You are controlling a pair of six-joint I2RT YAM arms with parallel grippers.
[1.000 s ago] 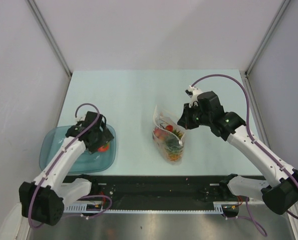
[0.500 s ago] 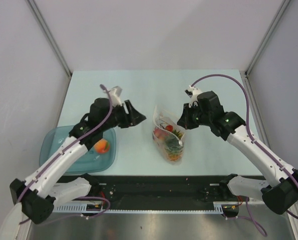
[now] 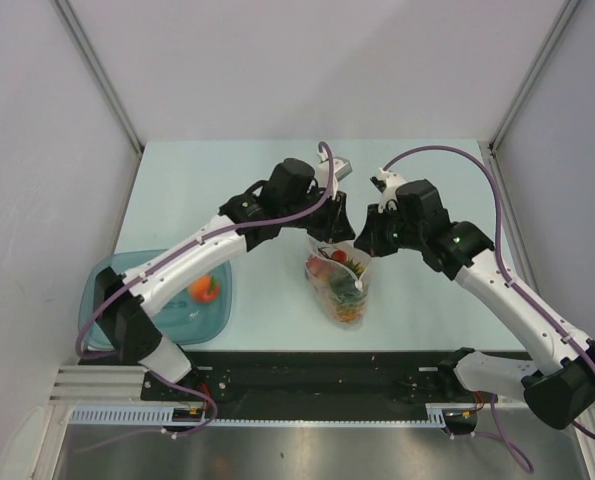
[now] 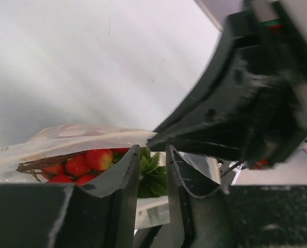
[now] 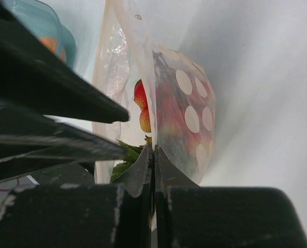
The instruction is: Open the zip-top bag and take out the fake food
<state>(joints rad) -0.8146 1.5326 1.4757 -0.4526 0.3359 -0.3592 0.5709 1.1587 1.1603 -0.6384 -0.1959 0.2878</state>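
Overhead, we see the zip-top bag (image 3: 339, 278) on the table (image 3: 227, 180), with the left arm (image 3: 227, 235) stretched across and its wrist bent down at the mouth; we judge the reach should go in slowly while the right lip is held taut. From the left wrist, the left tool (image 4: 152, 152) stands narrowly apart, empty, near the fake food (image 4: 91, 159). From the right wrist, the right tool (image 5: 153, 152) is pinched on the bag's dotted wall.

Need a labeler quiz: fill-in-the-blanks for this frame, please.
The right gripper is ____ on the edge of the zip-top bag.
The left gripper hovers at the bag's mouth, jaws slightly ____.
One orange-red fake fruit lies in the ____ tray.
Missing: shut; open; teal.
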